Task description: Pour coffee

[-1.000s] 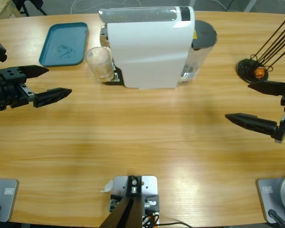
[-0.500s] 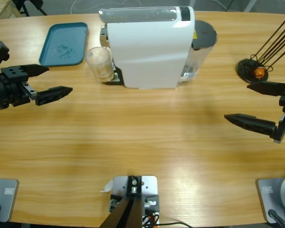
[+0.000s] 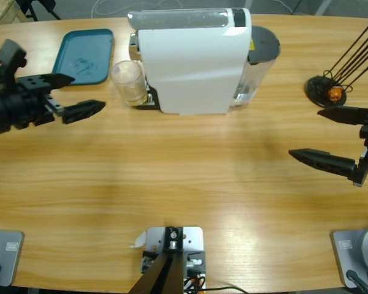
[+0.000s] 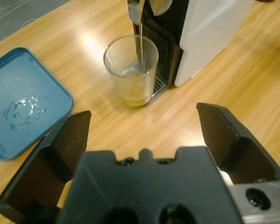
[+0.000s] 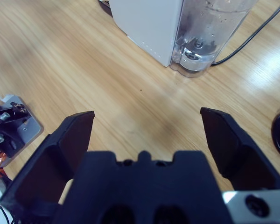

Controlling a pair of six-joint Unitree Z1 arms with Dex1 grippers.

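A small clear glass cup [image 3: 128, 81] [image 4: 132, 70] stands under the spout of the white coffee machine [image 3: 193, 61] [image 4: 210, 32]. In the left wrist view a thin stream runs from the spout into the cup, and a shallow layer of amber coffee [image 4: 134, 91] lies at the bottom. My left gripper [image 3: 88, 92] [image 4: 142, 116] is open, a short way left of the cup and pointing at it, holding nothing. My right gripper [image 3: 305, 133] [image 5: 147, 119] hovers open and empty over bare table at the right, facing the machine's water tank [image 5: 210, 32].
A teal tray [image 3: 83, 56] [image 4: 23, 102] lies left of the cup, close behind my left gripper. A black wire stand [image 3: 328, 89] with an orange capsule [image 3: 335, 93] sits at the far right. A black cable [image 5: 252, 37] runs from the machine.
My left gripper has moved right and toward the back of the table, closer to the cup, still open. The right gripper has barely moved.
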